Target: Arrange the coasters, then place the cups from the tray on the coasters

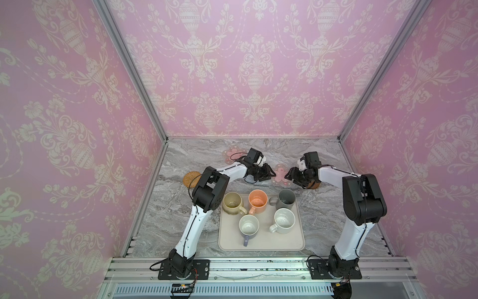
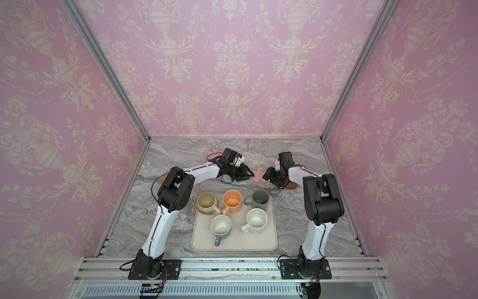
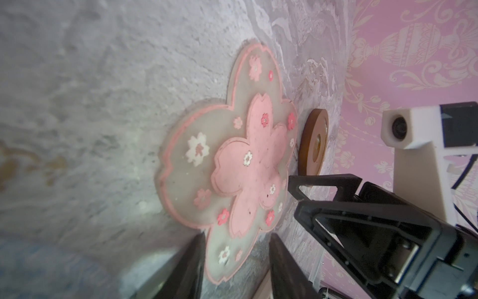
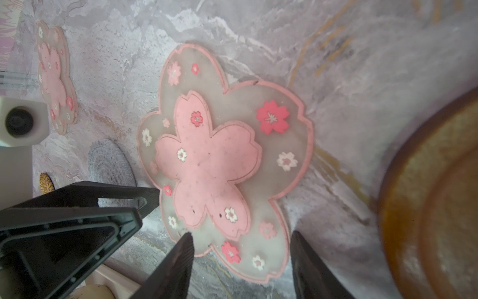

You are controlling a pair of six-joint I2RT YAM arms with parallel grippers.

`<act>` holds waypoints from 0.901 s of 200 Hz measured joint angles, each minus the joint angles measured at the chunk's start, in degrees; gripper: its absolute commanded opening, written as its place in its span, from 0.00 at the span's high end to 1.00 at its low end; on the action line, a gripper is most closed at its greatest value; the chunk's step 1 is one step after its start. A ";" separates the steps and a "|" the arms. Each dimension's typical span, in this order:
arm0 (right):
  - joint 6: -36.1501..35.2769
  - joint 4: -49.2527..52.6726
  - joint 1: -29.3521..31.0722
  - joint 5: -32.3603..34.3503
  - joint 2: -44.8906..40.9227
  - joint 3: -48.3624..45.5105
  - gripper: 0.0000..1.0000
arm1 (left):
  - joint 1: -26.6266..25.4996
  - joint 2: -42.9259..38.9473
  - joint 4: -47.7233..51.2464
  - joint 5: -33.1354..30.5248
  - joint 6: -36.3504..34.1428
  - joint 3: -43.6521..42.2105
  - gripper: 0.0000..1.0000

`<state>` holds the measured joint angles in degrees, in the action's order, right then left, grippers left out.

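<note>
Coasters are being arranged: the flower coaster point(image 1: 280, 174) lies flat beyond the tray point(image 1: 261, 247), flanked by the left gripper point(image 1: 271, 175) and right gripper point(image 1: 287, 176), both half-open with nothing held. The cups point(image 1: 258, 200) are seen on the tray. A thin-edge pinch is probably needed next.

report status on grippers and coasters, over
Left gripper and right gripper open, empty, flanking clear pink-flower coaster flat on marble table. Five handled mugs on cream square tray. Dark brown wooden disc coaster close beside right gripper.
</note>
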<state>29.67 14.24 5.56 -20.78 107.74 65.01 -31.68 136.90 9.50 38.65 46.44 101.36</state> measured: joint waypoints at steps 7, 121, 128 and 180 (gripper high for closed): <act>-0.20 0.28 0.09 0.17 -0.02 0.09 0.39 | -0.02 0.00 0.87 0.00 -0.42 0.31 0.56; -4.42 8.63 0.22 3.61 -3.87 6.38 0.38 | 3.32 -5.70 13.44 -1.14 -6.93 6.67 0.55; -4.39 8.61 0.22 3.58 -4.22 6.58 0.38 | 4.20 -6.80 14.12 -1.53 -7.52 6.58 0.55; -2.56 8.57 0.98 2.91 -4.46 9.31 0.37 | 13.40 -15.78 15.26 -2.49 -10.12 -1.57 0.55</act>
<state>27.11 22.81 6.55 -17.87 103.28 74.32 -18.28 121.12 24.75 36.16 36.32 99.79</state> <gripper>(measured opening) 0.621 0.449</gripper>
